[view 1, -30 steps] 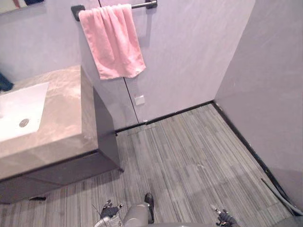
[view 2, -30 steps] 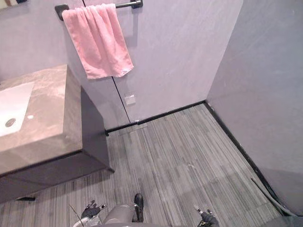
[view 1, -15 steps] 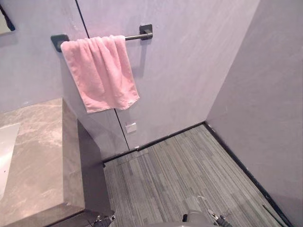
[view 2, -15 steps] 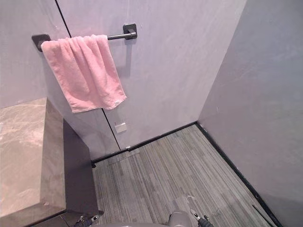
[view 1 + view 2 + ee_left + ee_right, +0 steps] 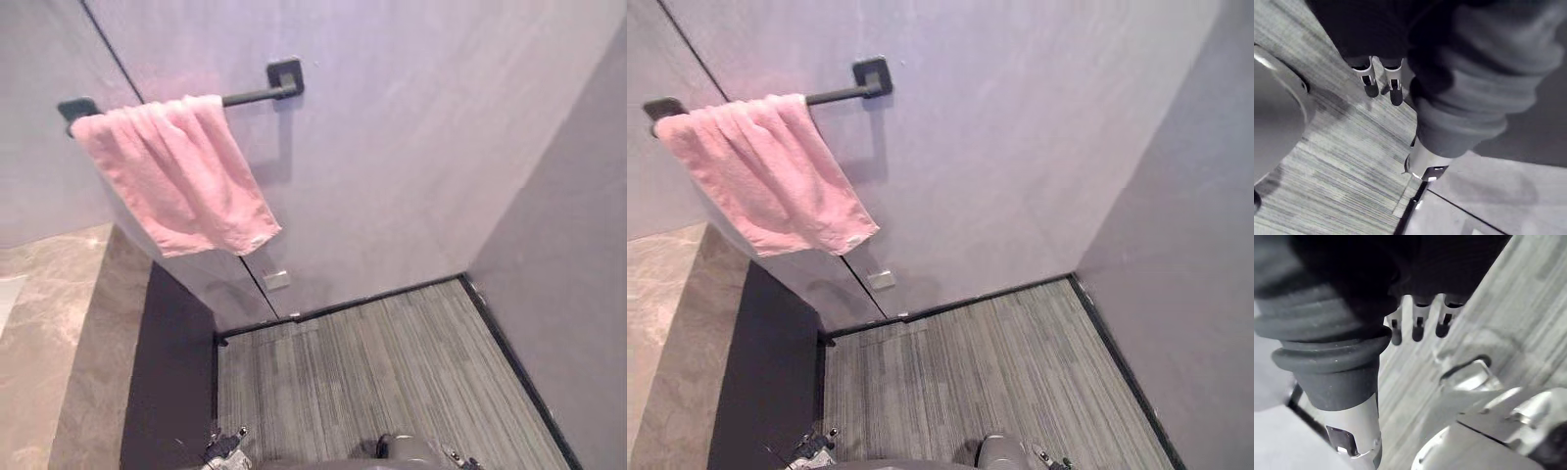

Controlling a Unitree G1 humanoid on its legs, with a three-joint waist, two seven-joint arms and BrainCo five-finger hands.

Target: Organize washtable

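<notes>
grey wall (image 5: 411,147), pink towel (image 5: 176,176) on a bar (image 5: 250,96) by the washtable (image 5: 49,343); left hand (image 5: 1370,81) and right hand (image 5: 1418,323) hang loose-fingered, empty.

No writing, number or sign could be read anywhere. The pink towel (image 5: 176,176) carried a small pale tag (image 5: 258,240) at its lower corner, too small to make out, and the white wall plate (image 5: 277,280) below it showed no legible mark

- Pink towel (image 5: 181,181) draped over the left end of a dark towel rail (image 5: 250,96) on the grey wall (image 5: 411,147).
- Small white plate (image 5: 277,280) low on the wall.
- Dark skirting (image 5: 392,296) along the striped grey floor (image 5: 372,372).
</notes>
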